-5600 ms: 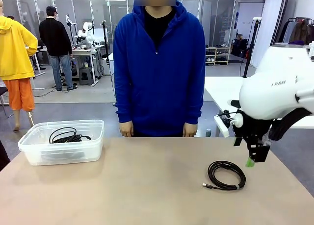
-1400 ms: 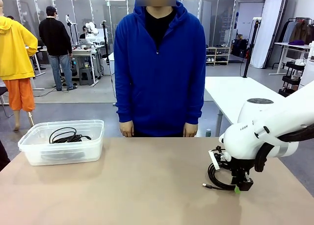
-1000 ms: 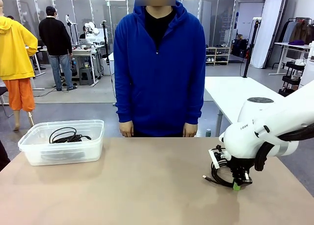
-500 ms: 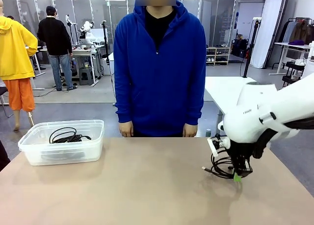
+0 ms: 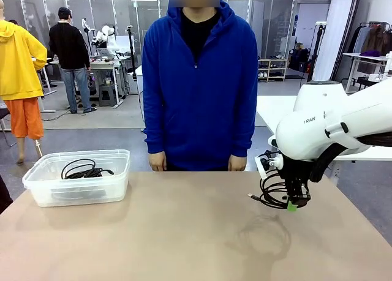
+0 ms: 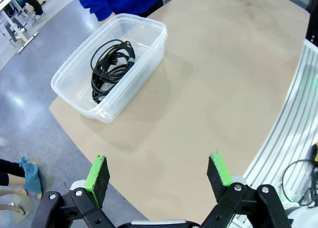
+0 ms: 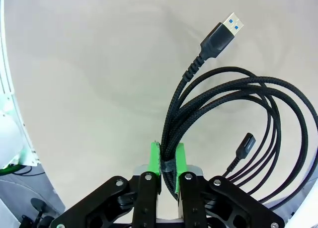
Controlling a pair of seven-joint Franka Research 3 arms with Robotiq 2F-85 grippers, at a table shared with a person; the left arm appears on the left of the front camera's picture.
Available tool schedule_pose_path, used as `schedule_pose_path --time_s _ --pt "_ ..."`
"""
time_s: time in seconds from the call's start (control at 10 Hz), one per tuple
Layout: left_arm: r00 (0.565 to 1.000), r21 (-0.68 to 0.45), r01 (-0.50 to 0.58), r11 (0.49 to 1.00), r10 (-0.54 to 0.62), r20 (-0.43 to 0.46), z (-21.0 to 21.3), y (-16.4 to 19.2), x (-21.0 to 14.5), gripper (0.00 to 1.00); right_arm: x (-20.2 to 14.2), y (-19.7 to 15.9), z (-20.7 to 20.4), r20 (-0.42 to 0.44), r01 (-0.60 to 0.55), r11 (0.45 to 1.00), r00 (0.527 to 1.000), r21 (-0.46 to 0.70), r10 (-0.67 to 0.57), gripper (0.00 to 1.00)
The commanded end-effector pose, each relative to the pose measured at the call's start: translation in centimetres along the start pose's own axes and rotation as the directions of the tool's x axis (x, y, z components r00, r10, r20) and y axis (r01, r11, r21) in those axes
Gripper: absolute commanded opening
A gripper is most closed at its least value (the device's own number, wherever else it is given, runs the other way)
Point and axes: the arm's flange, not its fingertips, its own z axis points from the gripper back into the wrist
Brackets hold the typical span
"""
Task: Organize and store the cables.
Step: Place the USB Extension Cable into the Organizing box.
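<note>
Behind the tan table (image 5: pixel 184 232) stretched a workshop with benches and people farther off, and at the table's far edge stood a person in a blue hoodie (image 5: pixel 199 85), arms hanging, hands at the table's edge. From the picture's right the white right arm reached in, and its right gripper (image 5: pixel 291 203) hung above the table's right part, its green pads (image 7: pixel 155 161) pressed together on a coiled black braided cable (image 7: pixel 233 114). The wrist view showed the pinch at the coil's tied section, where a small strap bound the strands; the loops fanned out beyond the fingers, one USB plug (image 7: pixel 223 34) pointing away with its metal tip bare, and a smaller connector (image 7: pixel 244 146) hung within the loops. In the front view the coil dangled clear of the surface, its shadow lying on the table below it. At the table's left end sat a clear plastic bin (image 5: pixel 43 192), holding another bundle of black cables (image 5: pixel 84 169). The left gripper (image 6: pixel 159 176) hung high above the table's near-left edge, jaws spread wide and holding nothing.
</note>
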Motion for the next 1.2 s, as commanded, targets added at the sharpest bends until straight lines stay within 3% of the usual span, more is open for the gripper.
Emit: schedule_pose_path --time_s 0.0,0.3,0.4,0.6,1.1 --pt "1.000 -0.007 0.016 1.000 -0.016 0.006 0.0 0.0 0.0 1.00 2.7 0.0 1.8 0.006 0.034 0.999 0.999 -0.013 -0.034 0.00" --pt "1.000 -0.007 0.016 1.000 -0.016 0.006 0.0 0.0 0.0 1.00 10.7 -0.8 2.9 0.021 0.016 1.000 1.000 -0.013 -0.016 0.00" --pt "1.000 -0.007 0.016 1.000 -0.016 0.006 0.0 0.0 0.0 1.00 14.0 -1.2 3.2 0.065 0.028 0.999 0.998 -0.022 -0.026 0.00" --pt "1.000 -0.007 0.016 1.000 -0.016 0.006 0.0 0.0 0.0 1.00 19.6 -0.9 3.1 0.048 0.038 0.998 0.998 -0.057 -0.035 0.00" --pt "1.000 -0.007 0.016 1.000 -0.016 0.006 0.0 0.0 0.0 1.00 28.0 -0.6 -3.1 0.019 0.089 0.992 0.996 -0.085 -0.088 0.00"
